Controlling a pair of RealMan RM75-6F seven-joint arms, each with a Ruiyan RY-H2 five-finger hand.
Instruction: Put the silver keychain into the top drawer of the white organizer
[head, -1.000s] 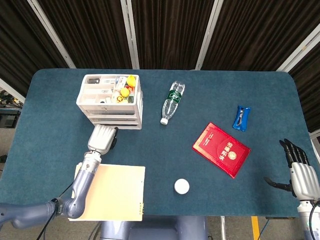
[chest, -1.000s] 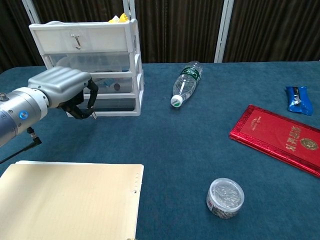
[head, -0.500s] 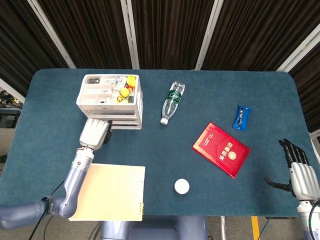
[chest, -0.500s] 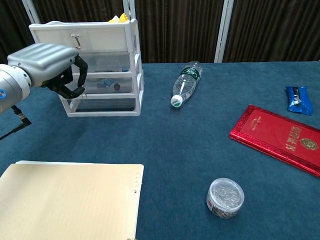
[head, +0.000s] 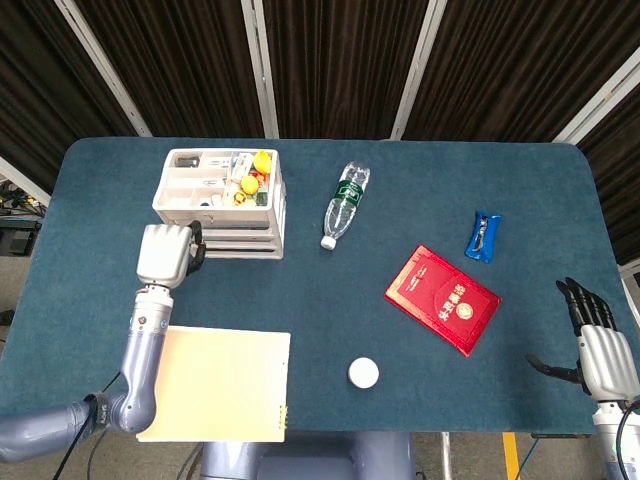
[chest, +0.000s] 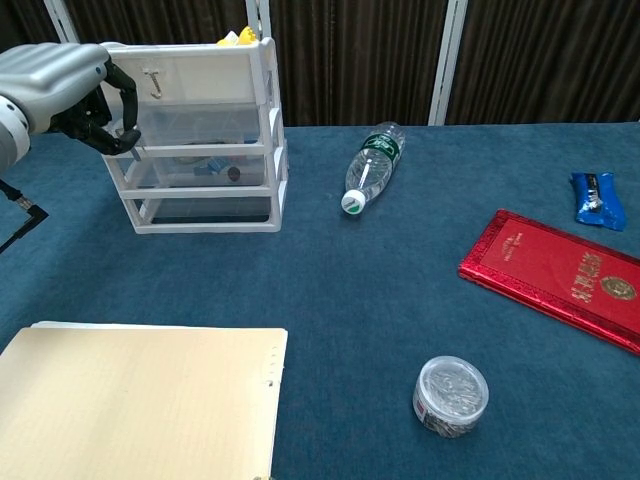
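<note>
The white organizer (head: 222, 222) (chest: 205, 135) stands at the table's back left, an open tray of small items on top. Its top drawer front (chest: 190, 75) carries a small hook handle and looks closed. My left hand (head: 165, 255) (chest: 65, 85) is raised at the organizer's front left corner, level with the top drawer. Its fingers are curled in, and a thin silvery bit of the keychain (chest: 136, 139) pokes out beneath them. My right hand (head: 600, 345) is held over the table's front right corner with its fingers spread and nothing in it; the chest view does not show it.
A water bottle (head: 346, 203) (chest: 372, 168) lies right of the organizer. Further right are a red booklet (head: 442, 298) (chest: 560, 275) and a blue packet (head: 483, 236) (chest: 598, 198). A round tin (head: 363, 373) (chest: 451, 395) and a tan folder (head: 220, 385) (chest: 140, 400) sit near the front.
My left hand has risen and moved left, from in front of the lower drawers to the height of the top drawer. The right hand has stayed put.
</note>
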